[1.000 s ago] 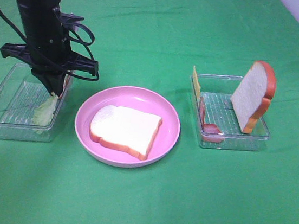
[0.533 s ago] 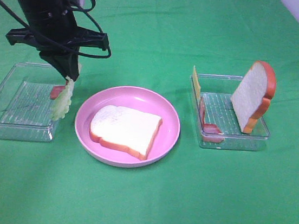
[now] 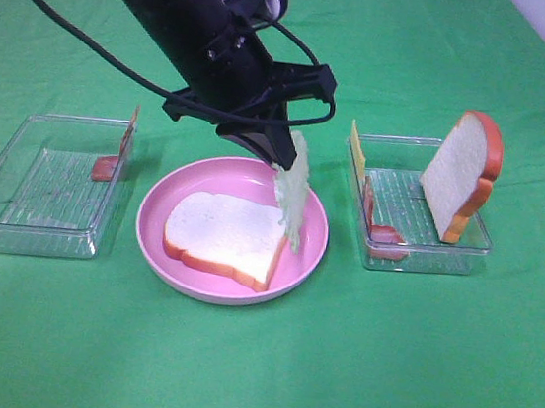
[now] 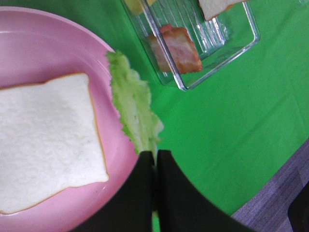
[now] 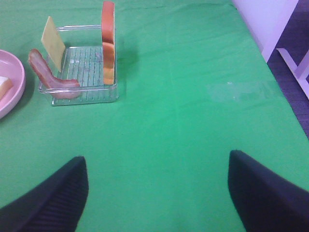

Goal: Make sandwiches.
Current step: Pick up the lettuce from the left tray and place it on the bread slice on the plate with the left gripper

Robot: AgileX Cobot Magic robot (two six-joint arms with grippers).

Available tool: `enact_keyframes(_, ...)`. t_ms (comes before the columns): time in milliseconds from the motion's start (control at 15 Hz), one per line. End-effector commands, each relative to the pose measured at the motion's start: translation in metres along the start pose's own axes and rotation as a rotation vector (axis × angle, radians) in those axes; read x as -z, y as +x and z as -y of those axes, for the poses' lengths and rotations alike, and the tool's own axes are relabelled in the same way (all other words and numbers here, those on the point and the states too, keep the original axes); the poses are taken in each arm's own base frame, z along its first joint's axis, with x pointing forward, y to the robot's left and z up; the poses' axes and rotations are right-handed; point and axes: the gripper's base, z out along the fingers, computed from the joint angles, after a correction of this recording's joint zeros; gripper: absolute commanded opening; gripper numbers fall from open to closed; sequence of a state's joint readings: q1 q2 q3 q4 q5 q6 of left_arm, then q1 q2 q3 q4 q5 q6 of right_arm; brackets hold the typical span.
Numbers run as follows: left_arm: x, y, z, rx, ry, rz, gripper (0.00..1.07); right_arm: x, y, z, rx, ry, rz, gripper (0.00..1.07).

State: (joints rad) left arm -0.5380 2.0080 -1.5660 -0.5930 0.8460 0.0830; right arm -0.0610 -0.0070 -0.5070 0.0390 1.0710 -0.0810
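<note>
My left gripper [image 3: 276, 160] is shut on a pale green lettuce leaf [image 3: 294, 199] that hangs over the right side of the pink plate [image 3: 311, 258]. A white bread slice [image 3: 226, 236] with orange crust lies flat on the plate. In the left wrist view the lettuce [image 4: 133, 103] hangs from the closed fingers [image 4: 145, 174] beside the bread [image 4: 46, 140]. The right tray [image 3: 466, 250] holds an upright bread slice [image 3: 461, 174], a yellow cheese slice [image 3: 358, 151] and bacon [image 3: 381, 229]. My right gripper [image 5: 157, 186] is open over bare cloth, out of the high view.
The left clear tray [image 3: 12, 217] holds a bacon strip [image 3: 111, 159] against its right wall. Green cloth [image 3: 262, 372] covers the table. In the right wrist view the table's right edge and a floor area [image 5: 289, 53] show.
My left gripper lifted the lettuce out of the left tray and carried it right, to over the right side of the plate. Nothing else moved.
</note>
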Motion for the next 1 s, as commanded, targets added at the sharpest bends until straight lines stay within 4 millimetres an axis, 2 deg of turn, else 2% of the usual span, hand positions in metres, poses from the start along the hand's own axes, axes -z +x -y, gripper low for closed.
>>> enact_keyframes(67, -0.017, 0.003, -0.004, -0.033, -0.028, -0.025, 0.0, 0.001, 0.0, 0.0, -0.01, 0.007, 0.023, 0.76)
enact_keyframes(333, -0.037, 0.007, -0.03, -0.064, -0.204, -0.089, 0.0, 0.001, 0.0, 0.0, -0.01, 0.007, 0.023, 0.76)
enact_keyframes(600, -0.049, 0.011, -0.044, -0.024, -0.285, -0.128, 0.0, 0.001, 0.0, 0.0, -0.01, 0.007, 0.023, 0.76)
enact_keyframes(1000, -0.046, 0.01, -0.052, -0.017, -0.374, -0.11, 0.03, 0.001, 0.0, 0.0, -0.01, 0.007, 0.023, 0.76)
